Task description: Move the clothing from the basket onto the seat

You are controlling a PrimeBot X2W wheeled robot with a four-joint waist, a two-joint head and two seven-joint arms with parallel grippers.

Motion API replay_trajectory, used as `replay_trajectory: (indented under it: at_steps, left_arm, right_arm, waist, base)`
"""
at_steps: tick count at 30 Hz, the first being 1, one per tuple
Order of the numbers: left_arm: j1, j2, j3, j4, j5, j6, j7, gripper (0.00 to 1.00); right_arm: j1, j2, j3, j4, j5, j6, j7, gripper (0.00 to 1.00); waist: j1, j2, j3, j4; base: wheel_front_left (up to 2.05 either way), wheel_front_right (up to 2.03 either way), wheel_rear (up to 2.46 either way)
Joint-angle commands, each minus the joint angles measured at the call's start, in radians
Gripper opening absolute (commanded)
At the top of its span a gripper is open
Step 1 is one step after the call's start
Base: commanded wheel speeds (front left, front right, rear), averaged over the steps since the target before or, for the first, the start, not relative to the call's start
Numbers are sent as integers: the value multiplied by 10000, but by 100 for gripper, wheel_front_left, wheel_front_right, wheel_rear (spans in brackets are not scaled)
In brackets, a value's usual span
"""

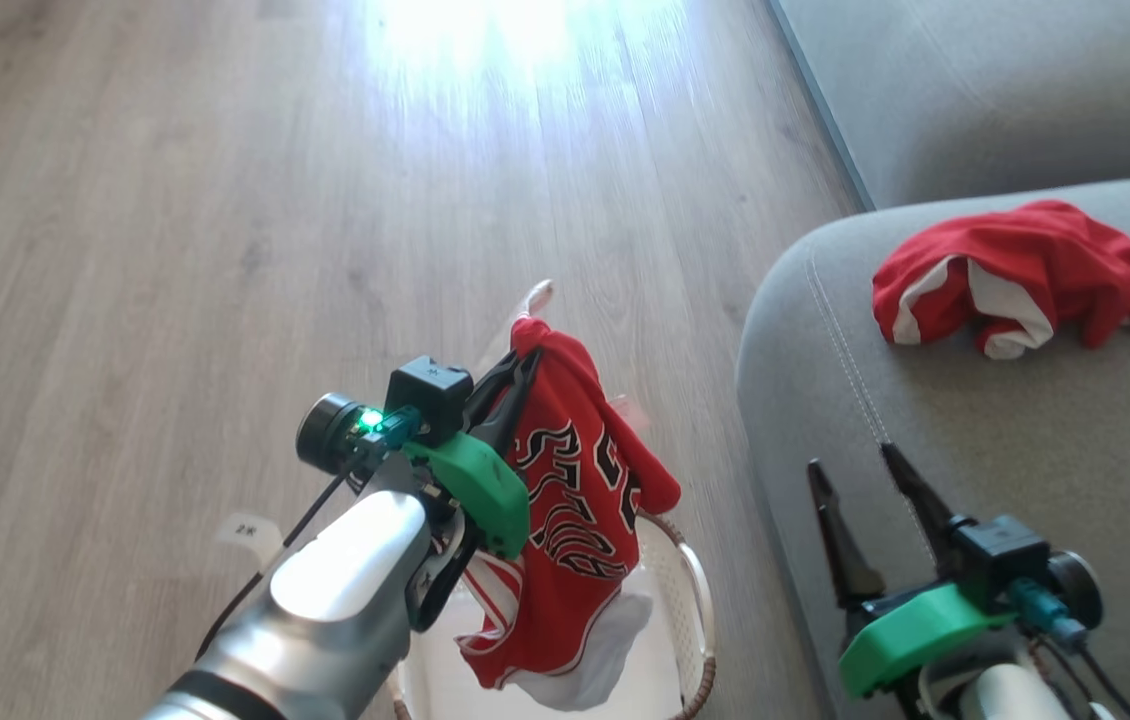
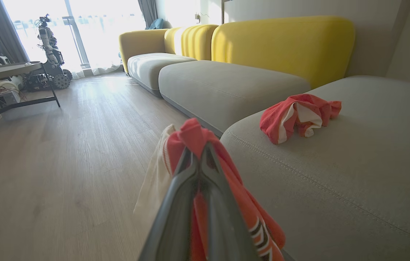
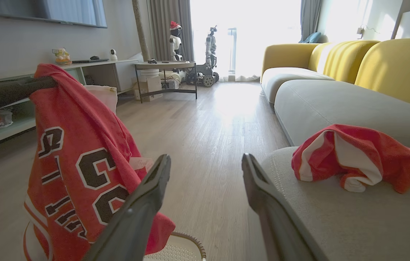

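"Red matte fabric is hanging from the left end effector (image 1: 528, 358). Is that the jersey (image 1: 575, 500)?"

"Yes. The fingers are clenching a bunched fold at its top, and the rest is drooping in soft folds above the basket (image 1: 697, 590). I cannot tell whether the hem is touching it."

"What is the head view giving that the wrist views are not?"

"It is looking down into the basket, so the cream perforated wall and the curve of the brown woven-look rim are showing. The right wrist view is catching just an arc of that rim at its bottom edge. It is, though, showing the jersey's black numbers with white outlines flat on."

"And the left wrist view?"

"It is looking along the closed fingers, with red cloth wrapping over their tips."

"What is the right end effector (image 1: 851, 460) doing?"

"It is released. Its long dark fingers are spreading wide with nothing between them, hovering at the front edge of the seat (image 1: 1025, 470)."

"Where are the shorts (image 1: 1025, 270) lying?"

"They are lying crumpled on the seat, well apart from both end effectors, with white panels showing among the red."

"And the seat itself?"

"Grey matte fabric is covering it, with a rounded edge and a double line of stitching running along it. The wrist views are also showing rounded yellow backrests (image 2: 281, 47) behind it. Pale wood-look planks are covering the floor (image 1: 175, 250)."
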State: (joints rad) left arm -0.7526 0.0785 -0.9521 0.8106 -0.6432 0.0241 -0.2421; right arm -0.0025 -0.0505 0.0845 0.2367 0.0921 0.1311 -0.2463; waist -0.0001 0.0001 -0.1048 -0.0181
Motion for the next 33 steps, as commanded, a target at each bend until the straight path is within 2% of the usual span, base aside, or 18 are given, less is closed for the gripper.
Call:
replay_trajectory:
  at_steps: [1,8,17,26,33]
  left_arm:
    - [-705,241,390,-408,-67,96,2,0]
    - [-933,337,439,-1030,-180,236,420,0]
    - [-1587,298,229,-1557,-120,145,1125,0]
    - [-2114,-6,27,-1947,-147,105,1389,0]
    - [-2306,-171,-200,-2409,-227,106,1465,0]
  right_arm:
    - [-197,3,349,-237,65,-4,19,100]
    - [-387,3,1000,85,95,-4,26,100]
    - [-1243,3,1883,773,131,-4,7,100]
    - [-2644,3,2928,2126,479,-4,-73,100]
    - [-3766,3,3276,3393,553,-4,-142,100]
  waist:
    - [1,-1,-160,114]
    - [1,-1,-329,334]
    - [1,-1,-343,565]
    - [1,-1,-289,722]
    - [1,-1,-300,968]
  base:
    - [0,0,0]
    - [0,0,0]
    - [0,0,0]
    - [0,0,0]
    - [0,0,0]
